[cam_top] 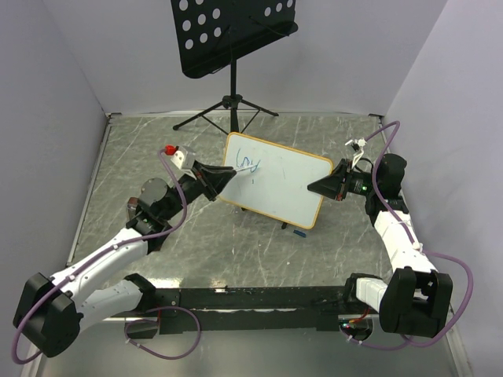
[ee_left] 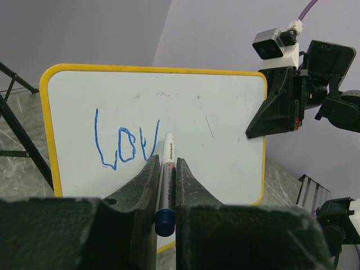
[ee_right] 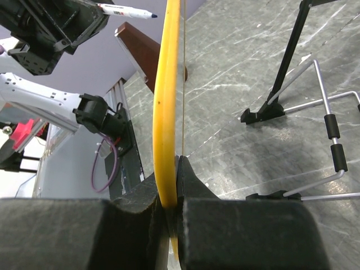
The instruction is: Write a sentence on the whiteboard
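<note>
The whiteboard stands near the middle of the grey marbled table, in front of the tripod legs of the black perforated music stand. It leans back a little on dark feet, with its face turned to the left arm. It is a small white rectangle with a thin yellowish frame and rounded corners. A few faint grey marks show on its surface. Of the sentence, only three thin, loopy blue letters, "LOV", show on the left half of the board in the left wrist view. The left gripper is clenched on a marker with a white barrel and a blue rear end. Its tip points at the board just right of the "V", though contact with the surface cannot be made out. The right gripper is clamped on the board's right edge, the yellow frame pinched between its jaws. A small blue object lies on the table just in front of the board's near corner.
</note>
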{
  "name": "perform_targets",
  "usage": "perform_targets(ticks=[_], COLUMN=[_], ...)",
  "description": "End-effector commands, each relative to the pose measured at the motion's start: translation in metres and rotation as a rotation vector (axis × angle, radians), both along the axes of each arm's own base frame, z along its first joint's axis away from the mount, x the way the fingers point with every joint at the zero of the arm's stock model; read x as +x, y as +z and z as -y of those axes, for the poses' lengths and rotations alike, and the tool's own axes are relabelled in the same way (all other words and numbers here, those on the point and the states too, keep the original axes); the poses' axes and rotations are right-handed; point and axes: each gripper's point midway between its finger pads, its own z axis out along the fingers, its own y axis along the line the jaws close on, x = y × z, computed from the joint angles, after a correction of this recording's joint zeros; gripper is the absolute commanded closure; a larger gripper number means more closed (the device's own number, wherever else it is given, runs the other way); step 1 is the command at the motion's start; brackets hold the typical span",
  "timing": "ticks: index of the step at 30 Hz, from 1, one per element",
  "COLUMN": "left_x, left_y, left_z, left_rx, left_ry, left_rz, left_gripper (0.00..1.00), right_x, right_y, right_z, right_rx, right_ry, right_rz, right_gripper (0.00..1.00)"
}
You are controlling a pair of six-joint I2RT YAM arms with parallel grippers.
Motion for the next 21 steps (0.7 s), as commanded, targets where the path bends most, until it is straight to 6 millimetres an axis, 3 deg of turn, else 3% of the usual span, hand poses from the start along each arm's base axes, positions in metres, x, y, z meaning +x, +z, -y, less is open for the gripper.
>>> perform_targets(ticks=[1,21], left_x=[0.0,0.012], left_y=[0.0,-0.014], left_z=[0.003,0.012], left_rx=[0.011,0.028], left_ry=[-0.017,-0.02], left_rz=[0.016,-0.022], left_gripper=[0.99,0.99], right_x=[-0.003,-0.003], right_y=[0.011,0.011], right_z=[-0.002,-0.002], right_rx=[-0.007,-0.007], right_ry=[0.047,0.049], right_rz=[0.093,0.093], right_gripper=[1.0,1.0])
